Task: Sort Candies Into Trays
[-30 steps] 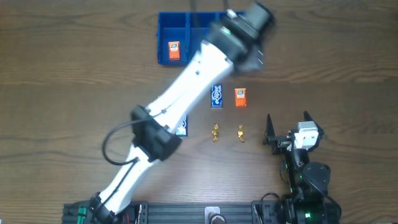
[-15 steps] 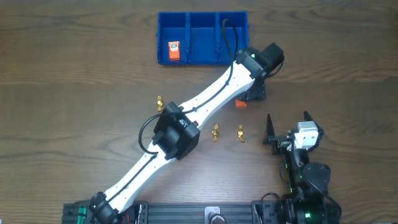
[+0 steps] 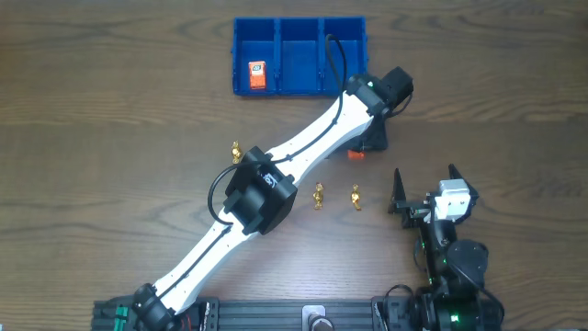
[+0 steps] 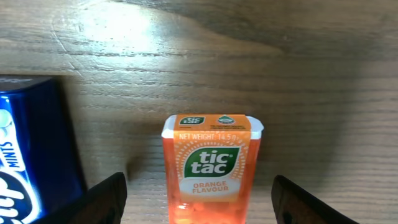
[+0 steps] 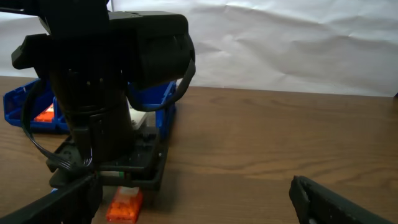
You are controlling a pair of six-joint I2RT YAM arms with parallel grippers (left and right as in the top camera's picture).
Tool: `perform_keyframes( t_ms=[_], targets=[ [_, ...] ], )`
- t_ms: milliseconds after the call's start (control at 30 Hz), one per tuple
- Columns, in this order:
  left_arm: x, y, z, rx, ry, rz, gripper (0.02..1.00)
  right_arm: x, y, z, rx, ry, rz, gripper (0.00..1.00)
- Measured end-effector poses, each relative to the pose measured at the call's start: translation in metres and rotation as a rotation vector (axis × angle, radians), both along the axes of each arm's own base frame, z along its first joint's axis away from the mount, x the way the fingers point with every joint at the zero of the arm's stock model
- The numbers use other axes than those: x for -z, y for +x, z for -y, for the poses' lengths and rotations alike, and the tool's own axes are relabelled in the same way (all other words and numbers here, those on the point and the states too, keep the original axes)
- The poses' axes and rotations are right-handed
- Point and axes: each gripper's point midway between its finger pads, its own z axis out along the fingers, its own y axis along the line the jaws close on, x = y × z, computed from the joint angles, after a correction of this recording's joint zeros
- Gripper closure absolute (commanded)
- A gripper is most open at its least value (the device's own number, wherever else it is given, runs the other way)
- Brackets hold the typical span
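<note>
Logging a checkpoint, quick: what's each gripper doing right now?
Left gripper: open, straddling the orange candy box, not gripping it.
Right gripper: open, empty.

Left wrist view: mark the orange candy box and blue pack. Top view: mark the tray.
orange candy box (image 4: 213,168), left wrist view, front label.
blue pack (image 4: 37,143), left wrist view, blue face.
blue tray (image 3: 299,55), top view, bare middle compartment.
</note>
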Motion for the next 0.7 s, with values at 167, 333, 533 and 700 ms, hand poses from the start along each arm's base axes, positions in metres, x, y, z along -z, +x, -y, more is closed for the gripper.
perform_keyframes(
  t_ms=[167, 333, 533, 700],
  targets=[
    [0.0014, 0.0022, 0.0039, 0.003, -0.016, 0.007, 0.303, 0.0, 0.0, 0.0, 0.0, 0.0, 0.0, 0.003],
    [0.0057, 0.0004, 0.0026, 0.009, -0.011, -0.001, 0.435, 0.0, 0.0, 0.0, 0.0, 0.0, 0.0, 0.003],
    [0.0059, 0.0019, 0.0023, 0.017, -0.013, 0.003, 0.641, 0.0002, 0.0, 0.0, 0.0, 0.0, 0.0, 0.003],
    [0.0056, 0.0024, 0.0021, 0.016, -0.015, 0.003, 0.671, 0.0, 0.0, 0.0, 0.0, 0.0, 0.0, 0.003]
  ],
)
